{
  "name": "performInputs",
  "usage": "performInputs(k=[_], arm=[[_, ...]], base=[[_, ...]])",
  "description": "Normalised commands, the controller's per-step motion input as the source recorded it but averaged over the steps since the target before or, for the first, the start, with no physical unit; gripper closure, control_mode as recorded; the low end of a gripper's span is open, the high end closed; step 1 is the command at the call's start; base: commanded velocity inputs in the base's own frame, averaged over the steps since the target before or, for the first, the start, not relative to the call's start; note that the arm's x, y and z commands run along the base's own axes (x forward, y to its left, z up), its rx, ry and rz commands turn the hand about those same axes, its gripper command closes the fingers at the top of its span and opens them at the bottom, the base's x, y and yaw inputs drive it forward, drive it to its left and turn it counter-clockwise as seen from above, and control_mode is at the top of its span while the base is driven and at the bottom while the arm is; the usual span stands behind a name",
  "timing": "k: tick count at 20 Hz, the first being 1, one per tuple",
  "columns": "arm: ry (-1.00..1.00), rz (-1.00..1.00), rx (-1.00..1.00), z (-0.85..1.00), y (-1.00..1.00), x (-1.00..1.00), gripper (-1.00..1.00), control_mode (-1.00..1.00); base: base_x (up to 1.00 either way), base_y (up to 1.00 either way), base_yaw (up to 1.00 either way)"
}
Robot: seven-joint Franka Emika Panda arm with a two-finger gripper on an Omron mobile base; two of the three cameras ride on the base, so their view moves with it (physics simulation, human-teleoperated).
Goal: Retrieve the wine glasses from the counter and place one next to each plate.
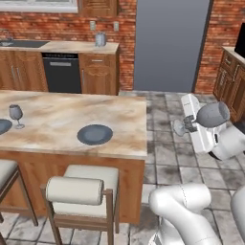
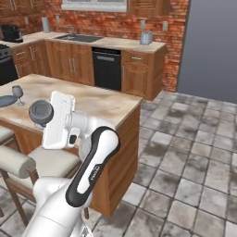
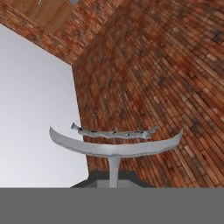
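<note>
My gripper is shut on the stem of a grey wine glass, held tipped on its side in the air over the tiled floor, right of the island. In the hand view, that glass's foot and stem rise from between the fingertips against a brick wall. A second wine glass stands upright on the island top beside a dark plate cut off by the left edge. Another dark plate lies near the island's front right, with nothing beside it. The beige counter runs along the back brick wall.
Two cushioned stools stand at the island's near side. A black dishwasher sits under the counter, with a small metal appliance on top. A tall grey panel fills the back right, and wooden cabinets line the right wall.
</note>
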Motion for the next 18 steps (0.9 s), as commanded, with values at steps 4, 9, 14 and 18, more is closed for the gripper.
performInputs(k=[4, 9, 14, 18], arm=[[0.0, 0.0, 0.0, 0.0, 0.0, 0.0, 1.0, 1.0], [0.0, 0.0, 0.0, 0.0, 0.0, 0.0, 1.0, 1.0], [0.0, 0.0, 0.0, 0.0, 0.0, 0.0, 1.0, 1.0], [0.0, 0.0, 0.0, 0.0, 0.0, 0.0, 1.0, 1.0]], base=[[0.58, 0.14, 0.11], [0.58, -0.01, 0.53], [0.27, -0.14, 0.47], [0.18, -0.08, 0.2]])
